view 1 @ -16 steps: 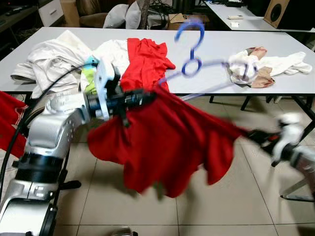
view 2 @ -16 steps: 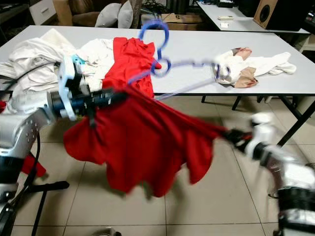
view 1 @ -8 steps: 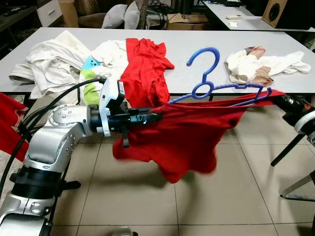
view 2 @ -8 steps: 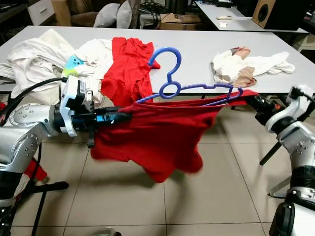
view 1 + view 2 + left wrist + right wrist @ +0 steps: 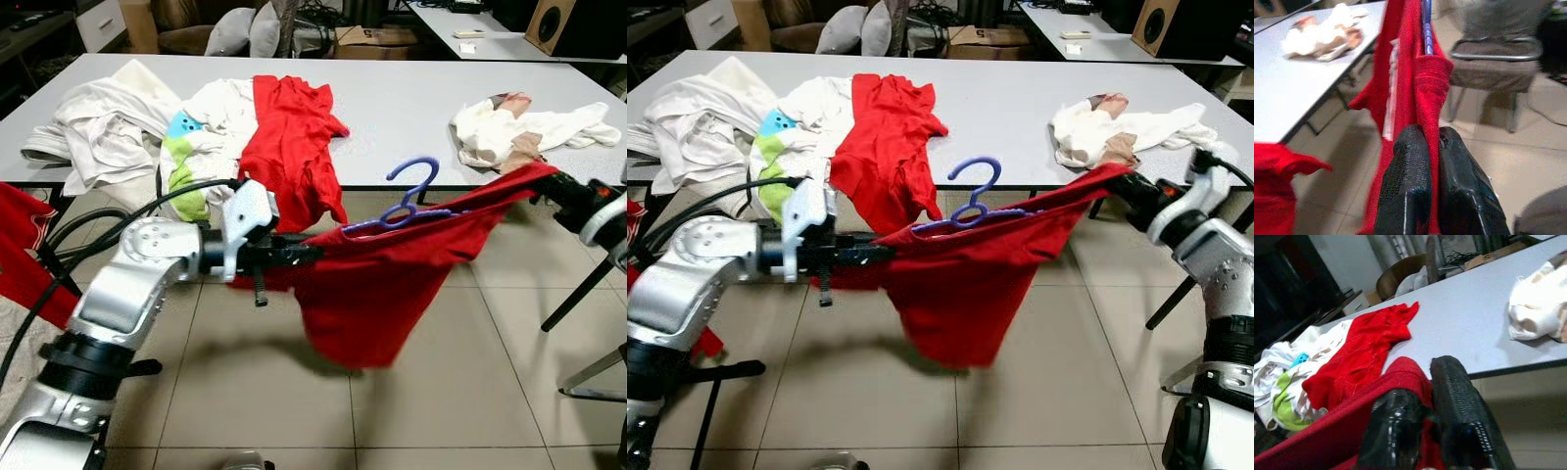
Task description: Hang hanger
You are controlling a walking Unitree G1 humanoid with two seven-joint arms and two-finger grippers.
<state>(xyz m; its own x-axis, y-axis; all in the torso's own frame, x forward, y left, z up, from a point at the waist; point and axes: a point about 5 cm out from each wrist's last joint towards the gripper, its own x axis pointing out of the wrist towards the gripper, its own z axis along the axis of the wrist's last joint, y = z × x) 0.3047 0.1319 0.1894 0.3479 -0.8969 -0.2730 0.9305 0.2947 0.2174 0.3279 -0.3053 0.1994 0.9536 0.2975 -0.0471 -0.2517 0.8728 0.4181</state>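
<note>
Stretching soft red shirt (image 5: 377, 284) between left gripper (image 5: 306, 254) and right gripper (image 5: 545, 186), both clamped on fabric; thin blue plastic hanger (image 5: 409, 201) inside (hook up, bar horizontal) before table (image 5: 411, 108).

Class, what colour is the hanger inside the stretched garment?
Blue hanger, clearest in the left eye view.

Since a second ago the blue hanger (image 5: 407, 204) has dropped lower inside the red shirt (image 5: 392, 279), which now sags between both grippers instead of billowing wide.
</note>
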